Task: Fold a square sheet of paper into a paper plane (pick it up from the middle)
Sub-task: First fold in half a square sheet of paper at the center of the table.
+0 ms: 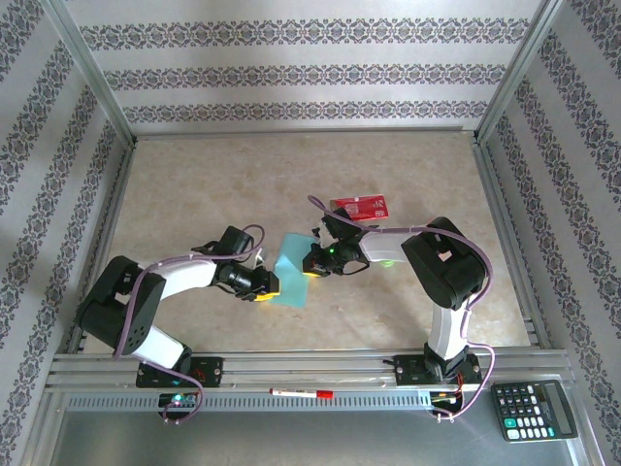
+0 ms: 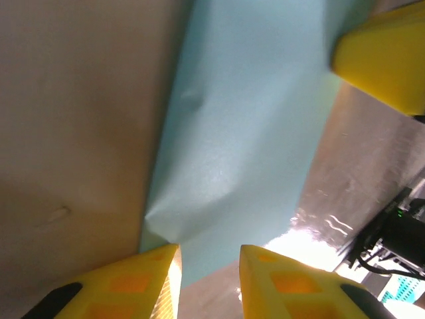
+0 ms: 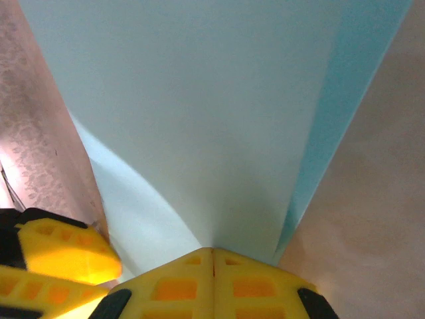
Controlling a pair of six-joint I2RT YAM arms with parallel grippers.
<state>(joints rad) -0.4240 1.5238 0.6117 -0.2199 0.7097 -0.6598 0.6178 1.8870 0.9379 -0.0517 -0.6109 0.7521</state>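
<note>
Light-blue sheet (image 1: 290, 273) mid-table, between the two grippers. Right gripper (image 3: 212, 256) pinched fully shut on its edge. Left gripper (image 2: 209, 260) part open, fingers apart at sheet's opposite corner, not clamping

Print on the red packet (image 1: 360, 206) is illegible.

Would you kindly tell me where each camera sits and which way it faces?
Top external: above and behind the robot, facing down at the table; left gripper and right gripper both at the blue paper.
Left wrist: on that arm, facing along the paper past its open fingers.
Right wrist: on that arm, facing the paper pinched in its shut fingers.
Shared: all see the paper.
</note>
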